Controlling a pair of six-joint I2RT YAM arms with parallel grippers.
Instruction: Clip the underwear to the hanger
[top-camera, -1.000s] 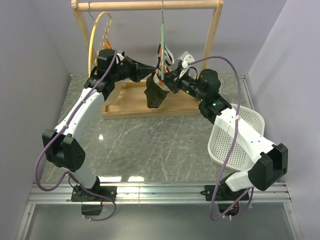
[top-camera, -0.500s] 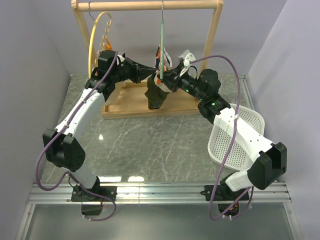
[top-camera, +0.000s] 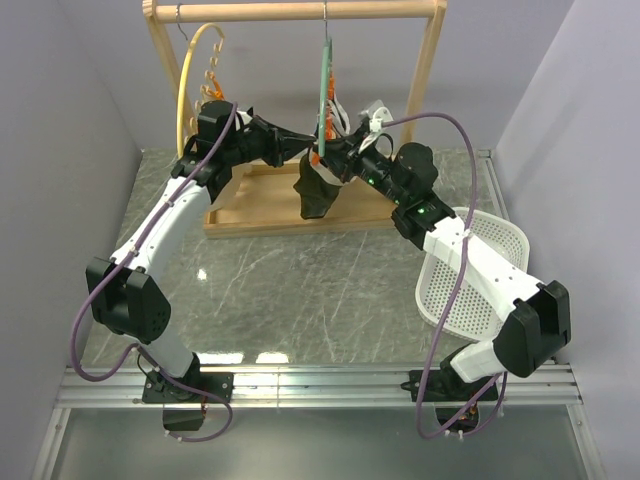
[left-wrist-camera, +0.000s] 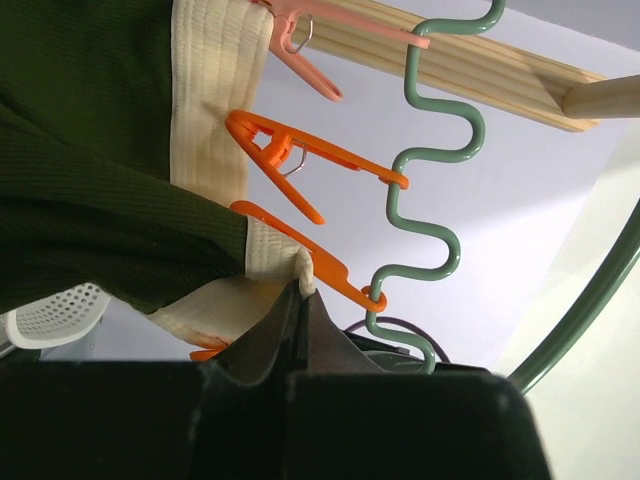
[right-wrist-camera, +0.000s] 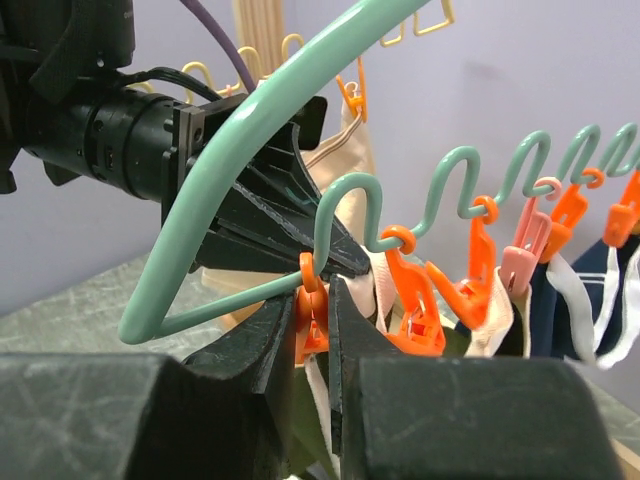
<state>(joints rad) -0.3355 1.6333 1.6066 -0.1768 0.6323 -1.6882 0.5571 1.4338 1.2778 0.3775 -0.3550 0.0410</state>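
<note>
Dark olive underwear (left-wrist-camera: 90, 150), cream waistband up, beside orange clips (left-wrist-camera: 290, 150) of teal hanger (right-wrist-camera: 250, 100).

Looks up past the left gripper (left-wrist-camera: 300, 296), fingertips pressed together on a fold of the cream waistband (left-wrist-camera: 208, 110) of the dark olive underwear (left-wrist-camera: 90, 160) filling the left side. Takes in the teal hanger (left-wrist-camera: 425, 170) to the right, with two orange clips (left-wrist-camera: 290, 150) and a pink clip (left-wrist-camera: 300, 35) dangling from its wavy wire, the lower orange one lying against the waistband just above the fingertips. Catches a wooden rail (left-wrist-camera: 500, 65) across the top and a white mesh basket (left-wrist-camera: 50, 315) at lower left.
</note>
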